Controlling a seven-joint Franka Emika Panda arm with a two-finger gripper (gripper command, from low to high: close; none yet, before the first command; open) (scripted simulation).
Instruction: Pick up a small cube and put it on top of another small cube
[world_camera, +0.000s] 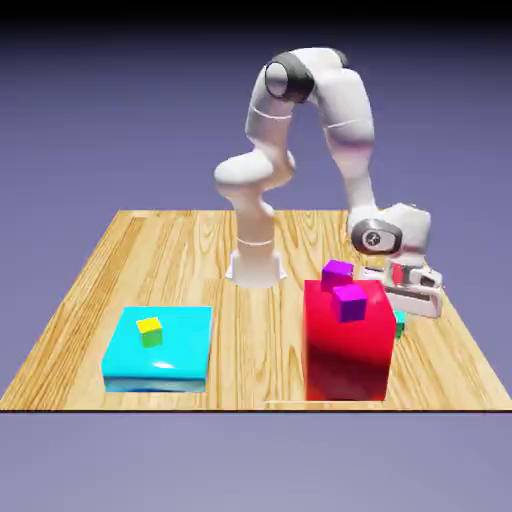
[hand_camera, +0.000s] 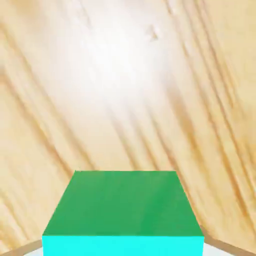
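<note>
Low over the wooden table (world_camera: 180, 250), the end effector (world_camera: 402, 312) grips the small cube (hand_camera: 123, 212) beside the red block (world_camera: 347, 345).

White arm (world_camera: 330, 110) with grey joints, centre-right of exterior view. Table (world_camera: 180, 260) light wood, striped grain. Big block (world_camera: 347, 345) lower right: red, carrying two purple small cubes (world_camera: 349, 302) with magenta faces. Flat block (world_camera: 160, 347) lower left: cyan, small yellow-and-green cube (world_camera: 150, 331) on it. Teal sliver of small cube (world_camera: 400, 323) at red block's right edge. Hand view: small cube (hand_camera: 125, 210) green face, bright teal strip along bottom. Backdrop blue-violet.
</note>
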